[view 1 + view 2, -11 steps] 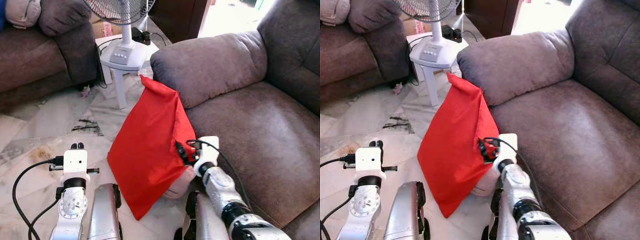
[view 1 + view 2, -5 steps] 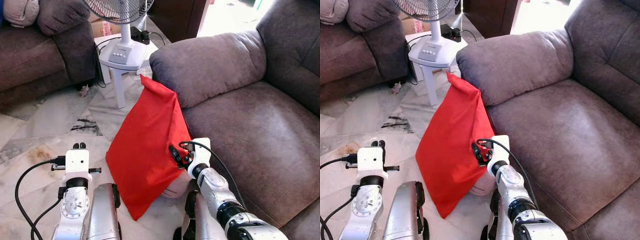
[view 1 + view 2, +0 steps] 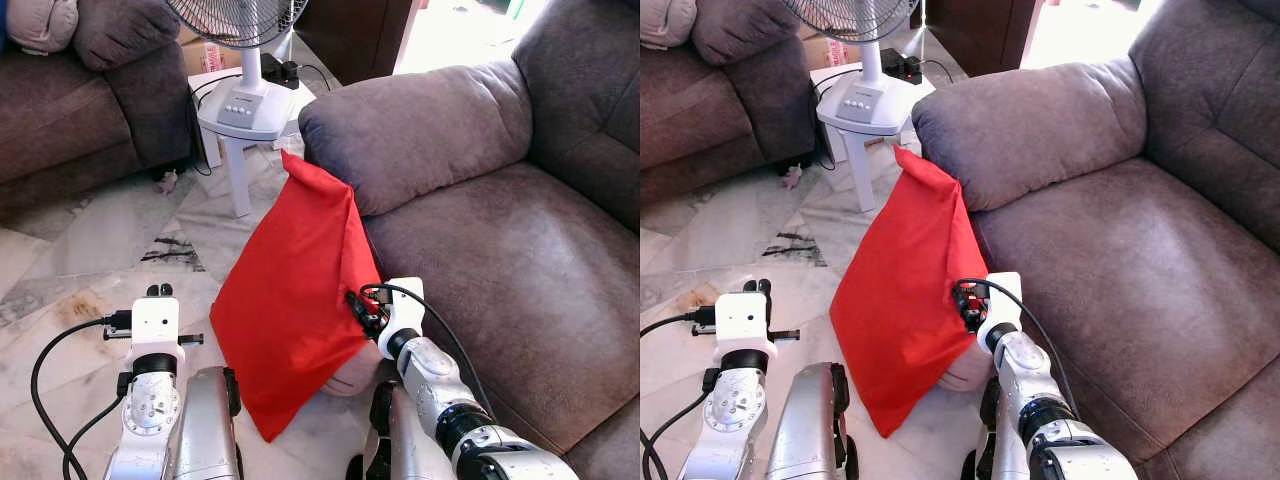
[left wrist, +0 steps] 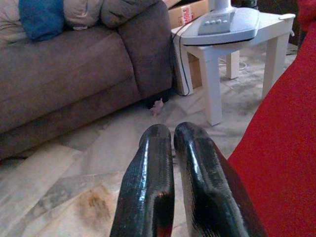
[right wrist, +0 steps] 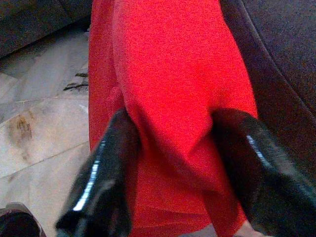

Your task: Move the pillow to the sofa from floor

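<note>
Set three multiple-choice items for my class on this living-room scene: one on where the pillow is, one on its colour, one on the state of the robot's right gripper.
1. Where is the pillow?
A. Lying flat on the sofa seat
B. Standing on the floor, leaning against the sofa
C. On the white table

2. What colour is the pillow?
A. Blue
B. Grey
C. Red

3. How is the right gripper?
A. Its fingers stand on either side of a fold of the pillow
B. Hanging idle beside the fan
C. Resting shut on the sofa seat

Key: 1 B, its lower corner sits on the tiles and its top rests by the armrest; 2 C, the cover is bright red; 3 A, the right wrist view shows red fabric between the fingers.
</note>
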